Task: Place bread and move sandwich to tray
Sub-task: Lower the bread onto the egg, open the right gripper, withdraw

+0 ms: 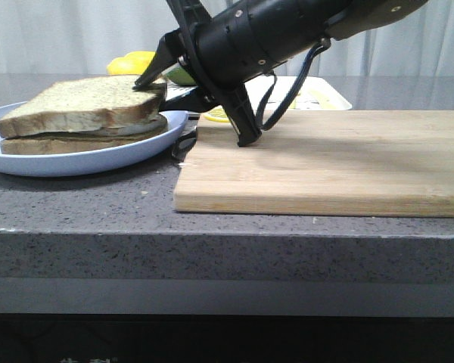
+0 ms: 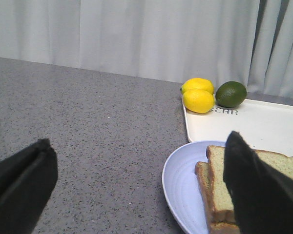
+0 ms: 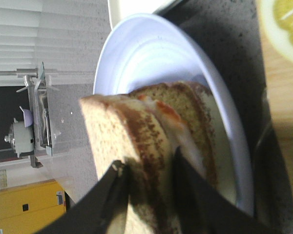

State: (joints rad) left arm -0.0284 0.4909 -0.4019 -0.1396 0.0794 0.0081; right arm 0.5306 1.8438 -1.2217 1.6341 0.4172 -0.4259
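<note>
Right gripper [image 3: 149, 175]: fingers clamped on the bread [image 3: 129, 141] atop the sandwich [image 1: 83, 121]. Left gripper [image 2: 136, 190]: fingers apart beside the plate [image 2: 178, 185].

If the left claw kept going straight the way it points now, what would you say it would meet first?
Likely the pale curtain behind the table: the left claw is open, aimed almost level over the empty surface and the pale-blue plate. The plate rim and sandwich sit below that line; depth is unclear.

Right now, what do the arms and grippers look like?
Right arm: thick black cylindrical housing with small silver screws and a looping black cable. Right gripper: black, flat tapering fingers. Left gripper: matte black, wedge-shaped fingers. No markings readable.
</note>
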